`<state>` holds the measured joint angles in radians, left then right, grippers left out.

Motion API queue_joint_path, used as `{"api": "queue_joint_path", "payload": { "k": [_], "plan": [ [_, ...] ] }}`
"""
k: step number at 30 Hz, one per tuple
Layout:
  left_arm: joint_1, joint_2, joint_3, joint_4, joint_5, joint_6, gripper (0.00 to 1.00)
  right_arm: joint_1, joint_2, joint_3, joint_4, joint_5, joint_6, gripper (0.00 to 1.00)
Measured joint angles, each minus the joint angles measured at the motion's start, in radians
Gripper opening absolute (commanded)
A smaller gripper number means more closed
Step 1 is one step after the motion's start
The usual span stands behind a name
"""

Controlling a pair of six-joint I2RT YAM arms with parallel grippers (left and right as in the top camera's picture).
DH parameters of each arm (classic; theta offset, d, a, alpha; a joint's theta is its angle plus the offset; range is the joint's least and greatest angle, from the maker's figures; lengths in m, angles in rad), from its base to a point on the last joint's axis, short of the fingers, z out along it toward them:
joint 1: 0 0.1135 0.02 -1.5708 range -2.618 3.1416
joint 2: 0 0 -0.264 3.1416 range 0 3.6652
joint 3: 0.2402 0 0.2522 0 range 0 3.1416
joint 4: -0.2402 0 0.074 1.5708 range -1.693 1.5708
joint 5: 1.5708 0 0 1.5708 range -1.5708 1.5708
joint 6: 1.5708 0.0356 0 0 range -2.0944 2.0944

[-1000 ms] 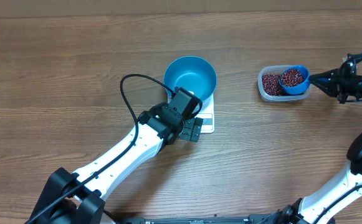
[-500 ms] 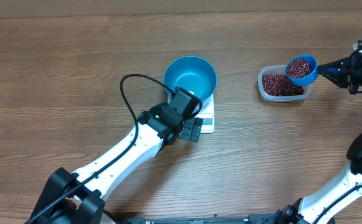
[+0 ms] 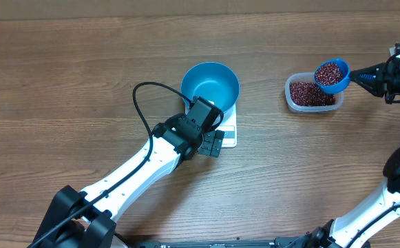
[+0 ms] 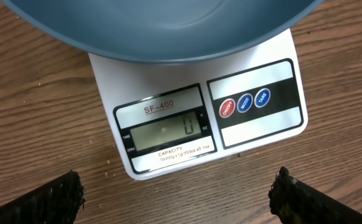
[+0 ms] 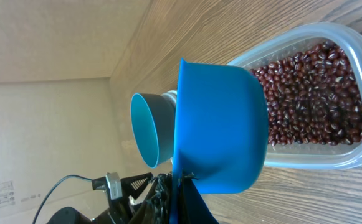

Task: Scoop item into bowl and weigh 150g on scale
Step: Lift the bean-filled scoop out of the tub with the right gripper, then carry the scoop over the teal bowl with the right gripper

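Observation:
The blue bowl stands on the white scale and holds nothing. In the left wrist view the bowl overhangs the scale, whose display reads 0. My left gripper hovers open just in front of the scale, its fingers wide apart over bare wood. My right gripper is shut on the handle of a small blue scoop. The scoop, heaped with red-brown beans, hangs above the clear tub of beans. From the right wrist I see the scoop from behind.
A black cable loops over the table left of the bowl. The tub sits at the right, well apart from the scale. A cardboard wall rises behind the table's far edge.
The right gripper has lifted the bean-filled scoop out of the tub and drawn it slightly right and up. The left arm has not moved.

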<state>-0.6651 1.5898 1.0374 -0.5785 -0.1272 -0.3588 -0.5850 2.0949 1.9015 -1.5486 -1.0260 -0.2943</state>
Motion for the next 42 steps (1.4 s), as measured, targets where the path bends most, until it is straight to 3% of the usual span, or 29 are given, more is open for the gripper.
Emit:
{"api": "queue_joint_path", "payload": {
  "k": [13,23,30,35,42],
  "plan": [
    [0.000,0.000,0.000,0.000,0.000,0.000,1.00,0.143,0.000,0.000,0.012,-0.086,-0.017,0.04],
    [0.000,0.000,0.000,0.000,0.000,0.000,1.00,0.357,0.000,0.002,0.065,-0.103,-0.010,0.04],
    [0.000,0.000,0.000,0.000,0.000,0.000,0.99,0.464,0.006,0.136,0.090,-0.097,0.043,0.04],
    [0.000,0.000,0.000,0.000,0.000,0.000,1.00,0.550,0.006,0.236,0.141,0.006,0.104,0.04],
    [0.000,0.000,0.000,0.000,0.000,0.000,0.99,0.689,0.006,0.246,0.197,0.232,0.127,0.04]
  ]
}}
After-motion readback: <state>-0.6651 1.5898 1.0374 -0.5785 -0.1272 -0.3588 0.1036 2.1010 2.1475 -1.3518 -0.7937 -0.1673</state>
